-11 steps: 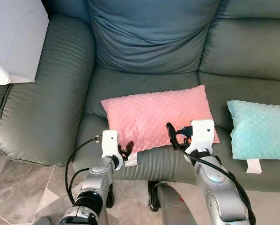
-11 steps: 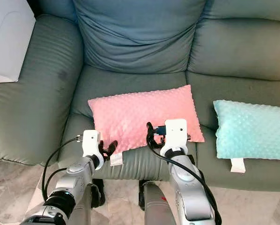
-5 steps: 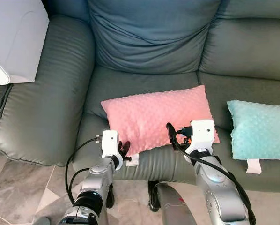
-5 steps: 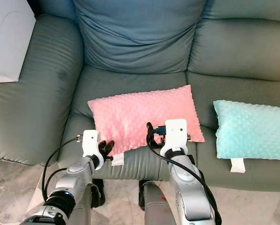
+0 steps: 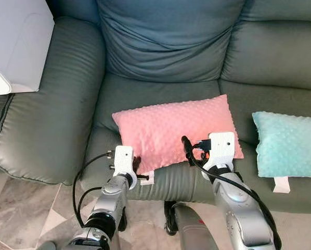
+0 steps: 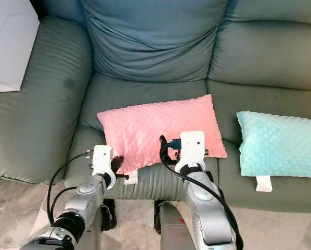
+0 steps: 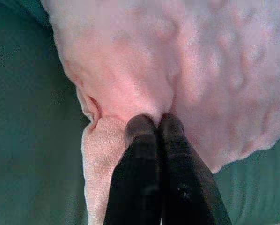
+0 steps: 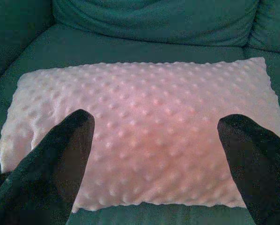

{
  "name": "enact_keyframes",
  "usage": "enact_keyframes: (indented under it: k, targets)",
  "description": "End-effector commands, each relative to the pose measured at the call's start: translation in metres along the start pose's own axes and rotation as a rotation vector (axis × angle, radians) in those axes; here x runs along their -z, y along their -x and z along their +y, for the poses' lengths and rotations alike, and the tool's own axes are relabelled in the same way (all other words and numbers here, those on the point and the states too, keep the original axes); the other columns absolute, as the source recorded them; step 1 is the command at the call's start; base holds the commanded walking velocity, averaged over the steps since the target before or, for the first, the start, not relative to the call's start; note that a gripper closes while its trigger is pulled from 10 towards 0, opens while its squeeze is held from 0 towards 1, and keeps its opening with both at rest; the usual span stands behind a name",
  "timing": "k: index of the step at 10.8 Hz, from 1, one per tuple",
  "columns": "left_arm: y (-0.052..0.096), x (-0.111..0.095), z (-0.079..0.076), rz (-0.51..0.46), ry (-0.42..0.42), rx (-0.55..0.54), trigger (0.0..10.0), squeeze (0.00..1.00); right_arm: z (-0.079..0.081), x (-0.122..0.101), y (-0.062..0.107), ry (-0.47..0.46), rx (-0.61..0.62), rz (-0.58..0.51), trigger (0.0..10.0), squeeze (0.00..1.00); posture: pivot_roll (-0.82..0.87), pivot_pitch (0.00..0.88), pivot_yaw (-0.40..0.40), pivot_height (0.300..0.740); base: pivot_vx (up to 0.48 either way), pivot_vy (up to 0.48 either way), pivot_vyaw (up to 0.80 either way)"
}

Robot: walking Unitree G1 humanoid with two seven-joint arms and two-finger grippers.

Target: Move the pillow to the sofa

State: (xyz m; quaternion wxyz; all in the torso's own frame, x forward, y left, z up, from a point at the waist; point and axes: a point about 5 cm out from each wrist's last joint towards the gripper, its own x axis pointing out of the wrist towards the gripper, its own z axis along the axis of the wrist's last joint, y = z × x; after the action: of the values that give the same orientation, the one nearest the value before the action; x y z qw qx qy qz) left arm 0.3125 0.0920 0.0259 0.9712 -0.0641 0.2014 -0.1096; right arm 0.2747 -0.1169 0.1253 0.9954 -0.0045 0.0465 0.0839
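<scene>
A pink dotted pillow [image 5: 173, 130] lies flat on the seat of the grey-green sofa [image 5: 160, 91], near its front edge. My left gripper [image 7: 155, 125] is at the pillow's near left corner, its two black fingers pressed together with the fabric creased at their tips. A white tag [image 5: 146, 178] hangs beside that corner. My right gripper [image 8: 155, 119] hovers at the pillow's near edge, right of centre, with its fingers [image 8: 65, 145] spread wide and nothing between them.
A teal dotted pillow [image 5: 288, 151] lies on the neighbouring seat to the right. A white box-like object [image 5: 15, 41] rests on the left armrest. Marble floor [image 5: 20, 219] runs in front of the sofa.
The left gripper's fingers were spread a second ago and have closed at the pillow's corner. The right gripper has barely moved. The pillow has stayed in place.
</scene>
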Motion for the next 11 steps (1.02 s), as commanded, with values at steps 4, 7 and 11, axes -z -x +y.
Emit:
enact_keyframes:
  k: [4,7,11]
  targets:
    - [0.0,-0.007,0.011,-0.065,-0.001,-0.087,0.0,0.0,0.001,0.003,0.004,-0.004,0.001,0.02,10.0,0.0,-0.21,0.399,-0.033,0.74,0.0,0.0,0.0]
    - [-0.004,-0.019,0.017,-0.105,-0.002,-0.132,0.0,0.0,0.002,0.003,0.004,-0.004,0.001,0.02,10.0,0.0,-0.21,0.396,-0.032,0.74,0.0,0.0,0.0]
    - [-0.005,-0.028,0.03,-0.13,-0.02,-0.22,0.0,0.0,0.001,0.004,0.004,-0.002,0.004,0.021,10.0,0.0,-0.21,0.392,-0.032,0.74,0.0,0.0,0.0]
